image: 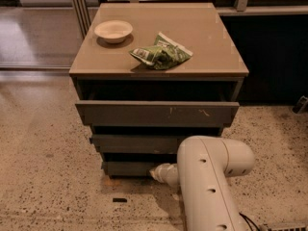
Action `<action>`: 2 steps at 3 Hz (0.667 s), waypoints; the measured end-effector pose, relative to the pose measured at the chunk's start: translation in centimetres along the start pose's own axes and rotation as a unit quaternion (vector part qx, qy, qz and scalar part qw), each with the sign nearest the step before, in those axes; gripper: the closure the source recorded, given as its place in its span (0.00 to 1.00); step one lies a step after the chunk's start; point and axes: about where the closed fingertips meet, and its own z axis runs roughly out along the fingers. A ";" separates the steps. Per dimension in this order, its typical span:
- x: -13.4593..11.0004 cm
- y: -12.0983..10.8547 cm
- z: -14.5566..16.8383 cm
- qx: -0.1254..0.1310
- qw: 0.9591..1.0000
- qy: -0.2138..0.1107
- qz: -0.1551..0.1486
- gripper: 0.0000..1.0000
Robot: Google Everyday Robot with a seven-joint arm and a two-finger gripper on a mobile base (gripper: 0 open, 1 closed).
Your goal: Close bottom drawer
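Note:
The cabinet (159,42) stands in the middle of the camera view with three drawers pulled out a little. The bottom drawer (126,168) is the lowest, a low dark grey-brown strip just above the floor. The middle drawer front (134,143) sits above it, and the wide top drawer front (156,113) with pale scratch marks is above that. My gripper (159,173) is low at the right part of the bottom drawer's front, at or very near it. My white arm (207,186) hides only the right part of it.
A white bowl (113,31) and a green snack bag (161,54) lie on the cabinet top. The speckled floor (43,177) spreads to the left, with a small dark piece (120,199) on it. A dark wall is at the right.

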 end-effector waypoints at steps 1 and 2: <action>-0.8 -1.0 0.3 0.015 1.000 -0.010 -0.003 1.00; -1.0 -1.5 0.5 0.021 1.000 -0.010 -0.007 1.00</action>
